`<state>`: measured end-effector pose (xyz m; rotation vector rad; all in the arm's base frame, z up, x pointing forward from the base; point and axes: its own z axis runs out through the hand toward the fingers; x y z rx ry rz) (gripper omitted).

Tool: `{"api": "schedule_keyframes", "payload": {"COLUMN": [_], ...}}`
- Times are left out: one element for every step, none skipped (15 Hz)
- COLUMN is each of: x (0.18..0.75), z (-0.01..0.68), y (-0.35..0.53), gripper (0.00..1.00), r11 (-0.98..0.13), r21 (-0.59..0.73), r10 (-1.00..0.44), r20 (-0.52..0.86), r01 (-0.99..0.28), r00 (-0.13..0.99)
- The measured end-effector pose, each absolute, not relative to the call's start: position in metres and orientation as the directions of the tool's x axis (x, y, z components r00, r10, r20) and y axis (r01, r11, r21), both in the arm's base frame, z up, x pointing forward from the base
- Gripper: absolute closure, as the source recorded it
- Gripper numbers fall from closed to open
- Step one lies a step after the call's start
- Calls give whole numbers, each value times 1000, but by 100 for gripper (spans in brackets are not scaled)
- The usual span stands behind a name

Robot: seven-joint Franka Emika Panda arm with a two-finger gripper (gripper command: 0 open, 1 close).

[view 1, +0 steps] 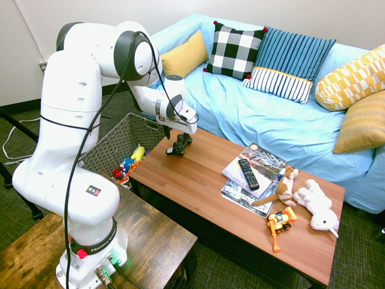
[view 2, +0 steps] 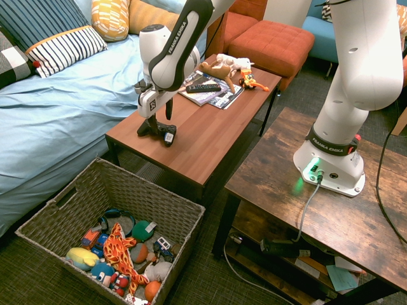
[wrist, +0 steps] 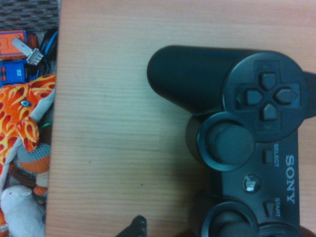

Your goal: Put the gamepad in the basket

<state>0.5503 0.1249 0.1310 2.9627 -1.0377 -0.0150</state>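
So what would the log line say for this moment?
gripper: open, over small black plastic gamepad | gamepad: on wooden table | grey woven basket: toys only

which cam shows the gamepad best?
Wrist view: the gamepad fills the frame, with d-pad, sticks and SONY print legible. In the second exterior view it is small but visible under the claw. In the first it is a dark shape, partly hidden.

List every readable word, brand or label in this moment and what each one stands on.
"SONY", "SELECT", "START": on the gamepad, sideways in the wrist view.
"FRANKA EMIKA": on the white arm and on its base ring.
Magazine covers under the remote control: print too small to read.
Label by the gripper: blurred.
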Motion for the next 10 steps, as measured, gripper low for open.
{"api": "schedule_keyframes", "payload": {"x": [550,553,555,557,559,561,563,565,567,568], "z": [124,119,115,112,110,108,106,105,103,101], "y": [122,119,117,116,115,114,113,112,111,110], "gripper": [0,0,0,0,0,0,100,100,100,100], "r11": [-775,-770,-767,-765,-763,-762,-760,-759,-759,-759], "r21": [7,8,10,11,9,8,9,8,8,9], "r10": [-632,-638,-642,-644,-646,-648,-650,-651,-651,-652], "r20": [-11,-10,-10,-11,-12,-12,-12,-10,-9,-8], "r01": [-632,-637,-641,-643,-646,-648,-649,-651,-651,-651], "r00": [775,770,767,765,763,761,760,759,759,759]}}
